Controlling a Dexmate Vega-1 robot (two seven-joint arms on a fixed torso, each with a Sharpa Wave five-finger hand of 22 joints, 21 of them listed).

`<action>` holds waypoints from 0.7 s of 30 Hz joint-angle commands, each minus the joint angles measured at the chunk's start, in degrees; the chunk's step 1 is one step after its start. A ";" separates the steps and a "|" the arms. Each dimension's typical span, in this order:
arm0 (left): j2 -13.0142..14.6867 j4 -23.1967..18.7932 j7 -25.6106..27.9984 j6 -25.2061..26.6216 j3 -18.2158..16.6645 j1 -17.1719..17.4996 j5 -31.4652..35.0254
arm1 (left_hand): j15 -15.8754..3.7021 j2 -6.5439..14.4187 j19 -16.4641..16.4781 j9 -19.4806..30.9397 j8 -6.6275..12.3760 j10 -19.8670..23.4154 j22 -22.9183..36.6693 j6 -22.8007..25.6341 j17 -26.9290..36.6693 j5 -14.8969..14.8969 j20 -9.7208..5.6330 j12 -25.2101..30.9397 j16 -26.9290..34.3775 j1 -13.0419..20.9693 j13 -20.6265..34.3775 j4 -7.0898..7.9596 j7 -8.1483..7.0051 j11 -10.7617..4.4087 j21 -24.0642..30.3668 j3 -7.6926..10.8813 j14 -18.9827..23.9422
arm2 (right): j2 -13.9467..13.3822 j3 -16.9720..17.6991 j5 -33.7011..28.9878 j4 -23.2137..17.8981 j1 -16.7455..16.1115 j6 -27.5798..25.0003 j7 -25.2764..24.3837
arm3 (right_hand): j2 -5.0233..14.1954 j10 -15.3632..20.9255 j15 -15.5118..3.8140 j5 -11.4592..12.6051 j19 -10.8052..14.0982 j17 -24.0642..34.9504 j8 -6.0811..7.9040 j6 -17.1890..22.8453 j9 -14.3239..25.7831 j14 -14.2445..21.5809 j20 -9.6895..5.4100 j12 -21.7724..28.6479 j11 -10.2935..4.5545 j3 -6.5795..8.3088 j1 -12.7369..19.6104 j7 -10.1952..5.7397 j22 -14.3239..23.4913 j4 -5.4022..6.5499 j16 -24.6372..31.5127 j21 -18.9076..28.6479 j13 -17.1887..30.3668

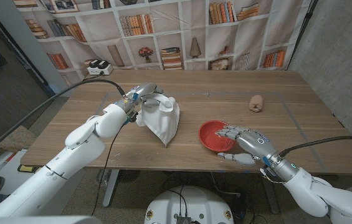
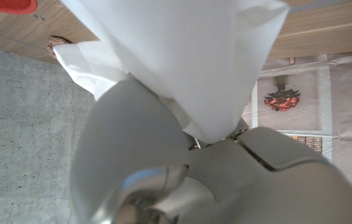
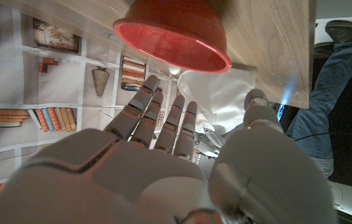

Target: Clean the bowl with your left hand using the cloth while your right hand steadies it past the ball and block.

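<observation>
Held the white cloth up in the left hand, fingers closed on its upper edge, the rest hanging toward the wooden table, left of centre. Laid the right hand with fingers together over the right rim of the red bowl, right of centre near the front edge. Left a small brownish object well apart, farther back right; identity unclear.
</observation>
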 commanded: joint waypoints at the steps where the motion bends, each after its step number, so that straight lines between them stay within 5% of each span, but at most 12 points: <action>1: 0.57 1.59 1.54 -2.83 -0.31 -0.07 -1.47 | -2.88 -0.01 -0.26 0.09 0.45 0.13 0.33 0.15 0.30 0.24 0.27 -0.26 -0.19 -0.25 0.33 0.24 -0.13 -0.27 0.41 0.12 1.85 | -1.20 -0.78 -2.78 -3.03 -1.64 -5.43 6.16 | 0.36 0.09 -4.77 0.55 -0.24 0.17 0.13 0.98 0.16 -0.60 -5.99 -0.18 0.76 1.54 2.93 1.23 0.24 0.18 -0.01 -0.60 0.27; 8: 0.48 2.50 2.15 -3.37 -0.31 0.14 -2.06 | -2.90 -0.06 -0.42 0.10 0.58 0.35 0.34 0.00 0.50 0.22 0.25 -0.35 -0.27 -0.28 0.80 0.25 -0.10 -0.38 0.64 0.18 1.73 | -1.79 -0.27 -1.87 -4.46 -2.27 -6.07 8.55 | -0.52 4.24 -5.22 0.00 -1.14 0.24 0.76 3.98 0.18 -0.35 -5.45 1.17 2.25 1.39 2.89 1.46 0.41 1.58 0.35 -1.84 0.23; 14: 0.45 3.02 2.20 -3.31 0.17 -0.15 -2.26 | -2.90 -0.06 -0.69 0.08 0.73 0.23 0.35 0.03 0.64 0.20 0.29 -0.54 -0.28 -0.32 1.16 0.27 -0.32 -0.40 0.76 0.23 1.74 | -2.29 -0.26 -1.08 -5.35 -1.75 -6.72 11.48 | -0.26 8.23 -5.70 -0.29 -5.25 0.17 1.09 6.91 0.22 2.60 -4.38 2.21 2.61 1.45 1.92 1.31 0.43 2.63 1.00 -4.41 0.21; 21: 0.34 3.37 2.82 -3.25 0.50 -0.38 -2.34 | -2.91 -0.09 -1.08 0.10 0.85 0.18 0.38 -0.12 0.78 0.18 0.32 -0.72 -0.39 -0.37 1.55 0.29 -0.28 -0.49 0.88 0.29 1.57 | -2.89 -0.54 -0.53 -5.60 -0.84 -6.60 13.39 | 0.20 8.72 -6.37 -0.46 -3.68 0.13 0.64 6.91 0.25 5.54 -4.54 2.08 2.34 1.73 1.59 1.03 0.45 2.97 1.64 -4.26 0.23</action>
